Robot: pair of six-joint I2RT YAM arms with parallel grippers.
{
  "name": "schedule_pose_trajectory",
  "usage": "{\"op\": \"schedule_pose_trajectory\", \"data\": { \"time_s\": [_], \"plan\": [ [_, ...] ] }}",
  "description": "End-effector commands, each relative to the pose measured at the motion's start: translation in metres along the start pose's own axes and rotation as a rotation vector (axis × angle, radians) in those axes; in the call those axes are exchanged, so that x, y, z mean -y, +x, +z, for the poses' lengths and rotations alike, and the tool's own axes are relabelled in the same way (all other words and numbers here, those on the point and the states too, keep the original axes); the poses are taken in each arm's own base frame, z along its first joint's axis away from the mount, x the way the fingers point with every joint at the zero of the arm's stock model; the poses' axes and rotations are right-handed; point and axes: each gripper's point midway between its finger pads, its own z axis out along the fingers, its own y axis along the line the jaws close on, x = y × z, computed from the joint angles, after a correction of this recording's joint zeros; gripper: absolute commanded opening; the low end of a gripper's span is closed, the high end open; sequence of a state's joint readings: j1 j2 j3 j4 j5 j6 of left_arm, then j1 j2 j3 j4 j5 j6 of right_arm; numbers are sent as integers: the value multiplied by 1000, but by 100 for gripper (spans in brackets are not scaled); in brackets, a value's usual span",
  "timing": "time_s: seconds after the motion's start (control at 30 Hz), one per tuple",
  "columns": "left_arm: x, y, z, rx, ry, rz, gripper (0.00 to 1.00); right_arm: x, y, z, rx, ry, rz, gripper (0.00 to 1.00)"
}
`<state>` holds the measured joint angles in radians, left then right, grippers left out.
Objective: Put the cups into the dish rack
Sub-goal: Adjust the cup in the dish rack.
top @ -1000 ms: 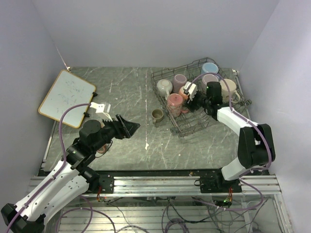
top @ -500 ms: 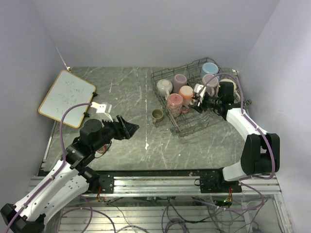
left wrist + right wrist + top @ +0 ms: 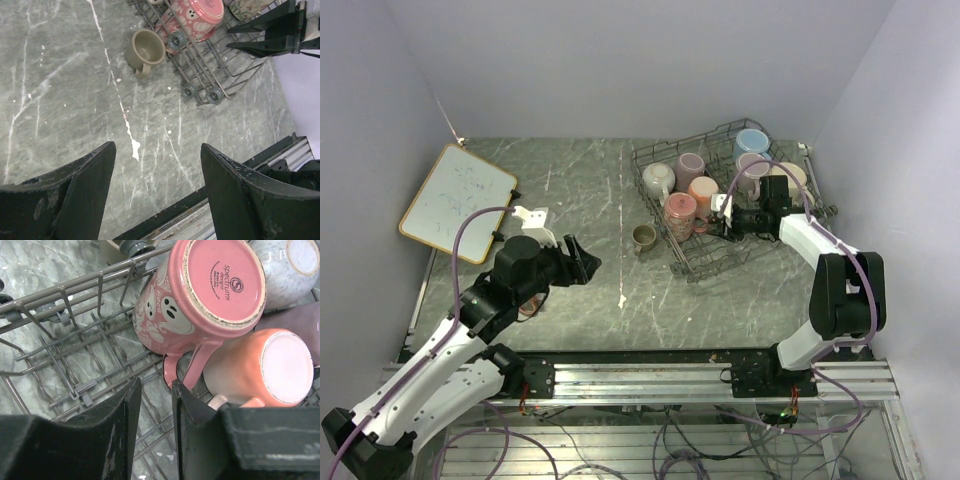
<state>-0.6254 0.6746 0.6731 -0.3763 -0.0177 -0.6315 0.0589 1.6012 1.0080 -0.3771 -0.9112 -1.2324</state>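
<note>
The dish rack (image 3: pixel 715 250) stands at the back right and holds several cups, upside down or on their sides. Among them are a pink printed one (image 3: pixel 680 212), a peach one (image 3: pixel 703 189) and a light blue one (image 3: pixel 752 141). A small olive-brown cup (image 3: pixel 643 237) sits upright on the table just left of the rack. My right gripper (image 3: pixel 720 222) hangs inside the rack. Its jaws (image 3: pixel 155 381) are open by a narrow gap with nothing between them, just short of the pink cup's (image 3: pixel 200 290) handle. My left gripper (image 3: pixel 157 146) is wide open and empty over bare table, well short of the olive cup (image 3: pixel 145 47).
A wood-framed whiteboard (image 3: pixel 458 200) lies at the back left. A brownish round thing (image 3: pixel 528 306) shows partly under the left arm. The rack's small wheels (image 3: pixel 215 95) rest on the table. The arms' mounting rail (image 3: pixel 640 375) runs along the near edge.
My right gripper has drawn back from over the peach cup to the rack's nearer part, with its jaws narrowing. The left arm has shifted slightly left, gripper still open.
</note>
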Motion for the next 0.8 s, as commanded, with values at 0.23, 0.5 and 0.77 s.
{"op": "schedule_pose_trajectory", "data": {
  "time_s": [0.23, 0.5, 0.77],
  "plan": [
    [-34, -4, 0, -23, -222, 29, 78, 12, 15, 21, -40, 7, 24, 19],
    [-52, 0, -1, -28, -322, 4, 79, 32, 24, 34, -71, 78, 99, 12],
    [-59, 6, 1, -21, -355, -42, 79, 53, 26, 31, -86, 213, 144, 8]
  ]
}}
